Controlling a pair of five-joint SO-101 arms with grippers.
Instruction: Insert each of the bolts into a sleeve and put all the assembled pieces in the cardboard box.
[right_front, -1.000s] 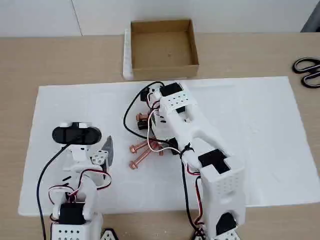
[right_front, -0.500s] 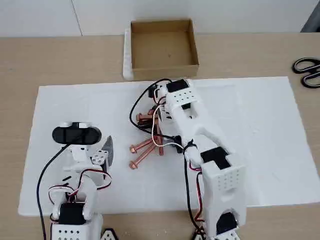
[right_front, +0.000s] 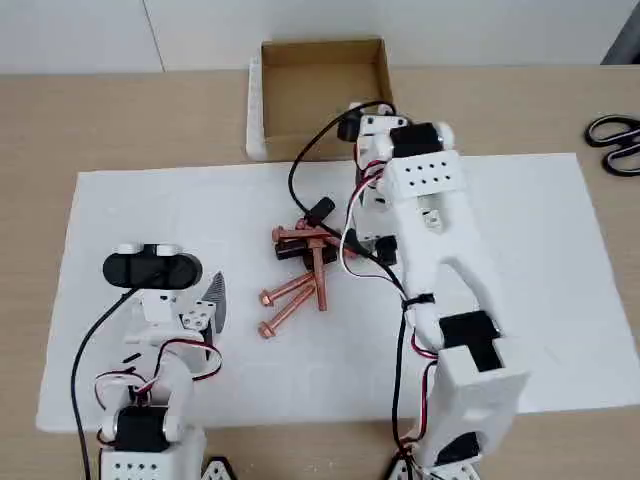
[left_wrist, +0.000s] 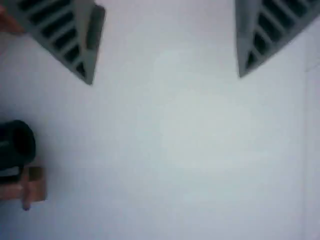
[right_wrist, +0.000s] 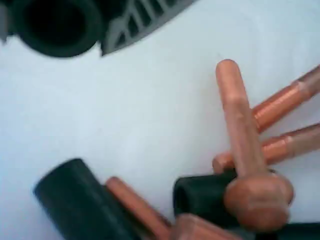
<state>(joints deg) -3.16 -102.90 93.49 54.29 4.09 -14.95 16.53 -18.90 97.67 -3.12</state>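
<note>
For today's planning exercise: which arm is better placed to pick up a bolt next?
Left, probably: the left gripper is open beside the bolts, while the right gripper seems to hold a sleeve.

Overhead camera high above table (right_front: 100, 110); wrist cameras close, downward, on the same sheet (right_front: 150, 200) and bolts (right_wrist: 242, 130).

Setup is reading as a robotics lab bench, not a home. Left arm (right_front: 150, 435) and right arm (right_front: 440, 250), both white printed plastic w/ exposed servo wires (right_front: 77, 390), are sitting side by side at a wood table (right_front: 130, 120). White sheet (right_front: 540, 260) is covering the work area. Scissors (right_front: 615, 143), cardboard box (right_front: 322, 145) and copper bolts (right_front: 298, 292) are lying out. Plain white wall (right_front: 100, 35) is running behind.
</note>
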